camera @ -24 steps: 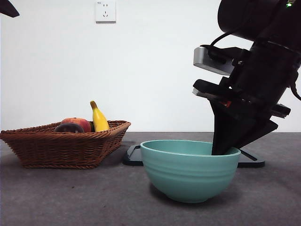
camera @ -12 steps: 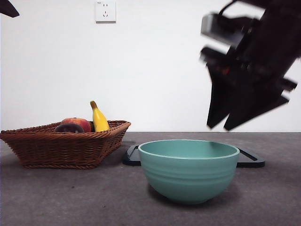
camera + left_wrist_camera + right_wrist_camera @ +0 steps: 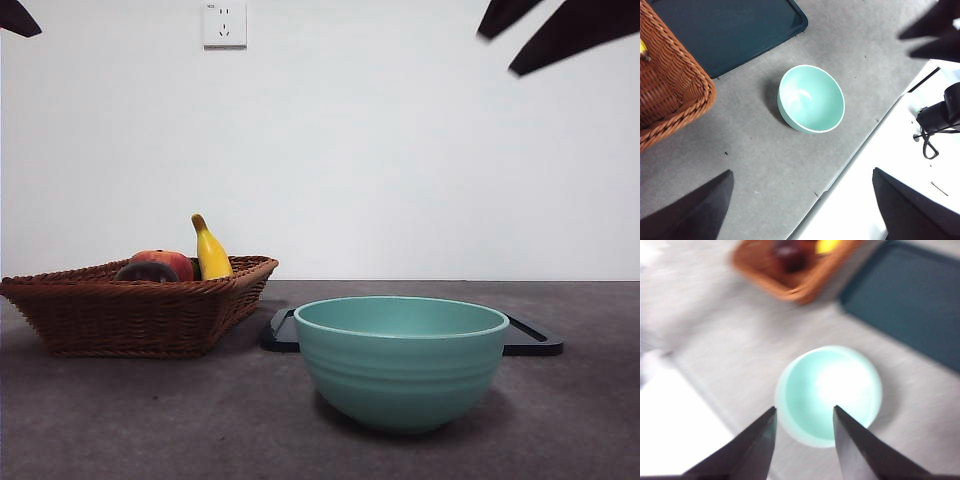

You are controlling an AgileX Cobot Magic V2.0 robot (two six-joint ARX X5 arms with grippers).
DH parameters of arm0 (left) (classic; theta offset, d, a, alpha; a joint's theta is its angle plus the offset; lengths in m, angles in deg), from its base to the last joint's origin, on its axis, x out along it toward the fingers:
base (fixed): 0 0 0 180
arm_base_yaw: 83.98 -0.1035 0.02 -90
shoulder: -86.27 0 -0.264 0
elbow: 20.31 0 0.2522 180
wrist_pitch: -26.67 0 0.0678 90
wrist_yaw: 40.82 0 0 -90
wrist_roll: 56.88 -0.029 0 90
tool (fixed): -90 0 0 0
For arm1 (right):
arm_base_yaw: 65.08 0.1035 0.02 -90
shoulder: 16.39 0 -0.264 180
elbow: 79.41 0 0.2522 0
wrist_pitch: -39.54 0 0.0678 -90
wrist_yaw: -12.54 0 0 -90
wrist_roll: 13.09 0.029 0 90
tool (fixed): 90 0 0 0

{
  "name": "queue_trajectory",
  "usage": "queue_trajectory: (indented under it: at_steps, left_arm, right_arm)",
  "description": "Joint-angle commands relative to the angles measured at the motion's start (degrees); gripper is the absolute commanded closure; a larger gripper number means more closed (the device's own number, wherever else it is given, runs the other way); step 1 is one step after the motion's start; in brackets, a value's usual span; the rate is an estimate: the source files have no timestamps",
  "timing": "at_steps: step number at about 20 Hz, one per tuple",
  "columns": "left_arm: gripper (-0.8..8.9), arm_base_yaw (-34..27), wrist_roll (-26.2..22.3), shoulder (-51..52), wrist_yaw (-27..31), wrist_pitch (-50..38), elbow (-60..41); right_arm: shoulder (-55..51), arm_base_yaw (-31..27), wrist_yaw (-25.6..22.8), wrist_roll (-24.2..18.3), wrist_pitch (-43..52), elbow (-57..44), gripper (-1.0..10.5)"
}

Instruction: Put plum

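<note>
The plum (image 3: pixel 147 271) lies in the basket (image 3: pixel 130 315) beside the banana (image 3: pixel 209 252); my right fingers (image 3: pixel 804 412) hang spread and empty above the bowl (image 3: pixel 402 361).

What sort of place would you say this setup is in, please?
Probably an indoor lab or test bench rather than a kitchen: a plain white wall with a socket, a bare grey table, and staged props, a wicker basket, a teal bowl and a dark tray.
</note>
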Motion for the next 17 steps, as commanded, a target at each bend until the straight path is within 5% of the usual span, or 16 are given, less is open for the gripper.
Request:
queue_trajectory:
  at_steps: [1,17]
  left_arm:
    - [3.78,0.2,-0.3,-0.4,-0.4,-0.1,1.0]
    - [3.78,0.2,-0.2,-0.4,-0.4,0.2,1.0]
  right_arm:
    - [-2.0,0.3,2.2,-0.3,-3.0,0.9,7.7]
    - [-5.1,0.3,2.8,-1.4,-8.3,0.9,7.7]
